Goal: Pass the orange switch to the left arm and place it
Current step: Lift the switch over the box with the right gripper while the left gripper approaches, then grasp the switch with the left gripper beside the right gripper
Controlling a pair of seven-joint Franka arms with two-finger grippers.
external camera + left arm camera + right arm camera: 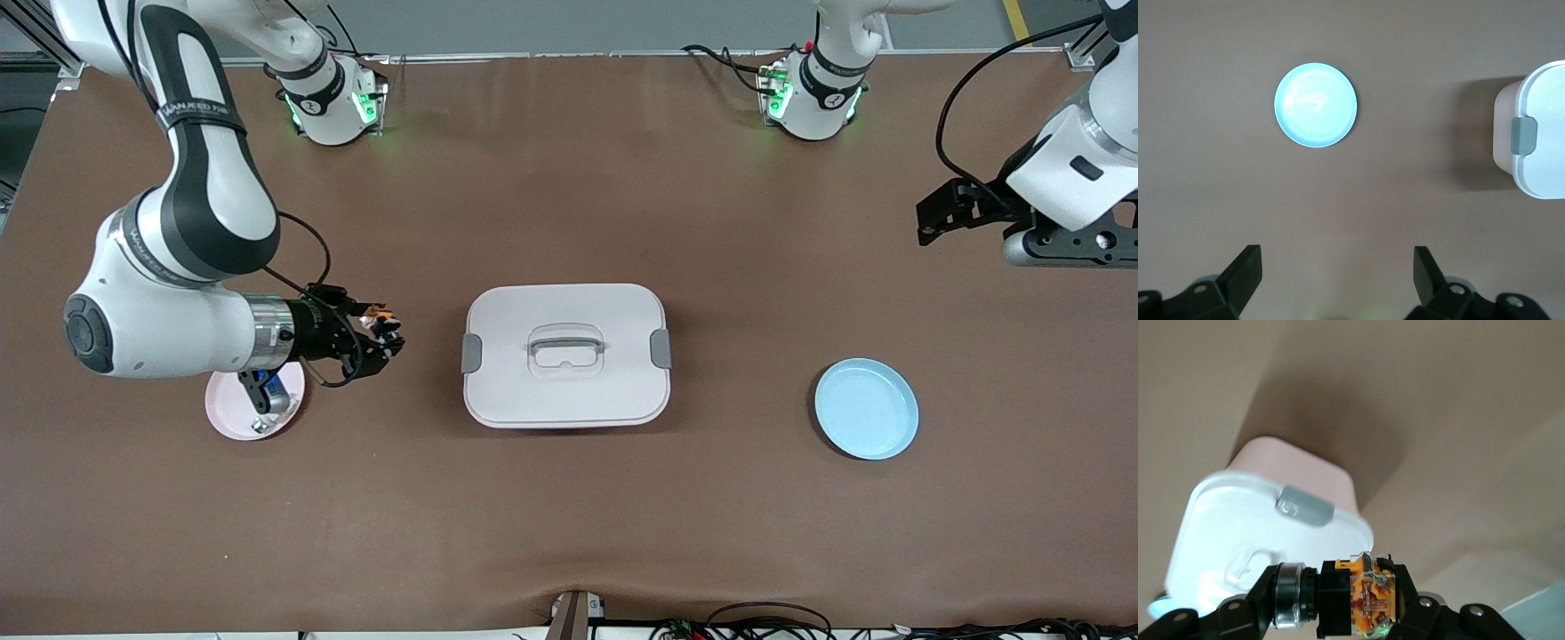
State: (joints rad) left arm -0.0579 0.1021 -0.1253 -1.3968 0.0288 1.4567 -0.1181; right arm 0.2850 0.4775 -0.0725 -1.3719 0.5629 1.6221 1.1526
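Observation:
My right gripper (378, 336) is shut on the orange switch (380, 318), a black cylinder with an orange end. It holds the switch in the air between the pink plate (229, 413) and the box (565, 356). In the right wrist view the switch (1351, 597) lies crosswise between the fingers (1258, 600), with the white box (1238, 520) and its grey latch below. My left gripper (933, 222) is open and empty, up over the bare table at the left arm's end. In the left wrist view its gripper (1338, 267) is spread wide over bare table.
A light blue plate (867, 409) lies between the box and the left arm's end; it also shows in the left wrist view (1315, 105), as does the box's edge (1538, 133). The pink plate holds small parts (271, 396).

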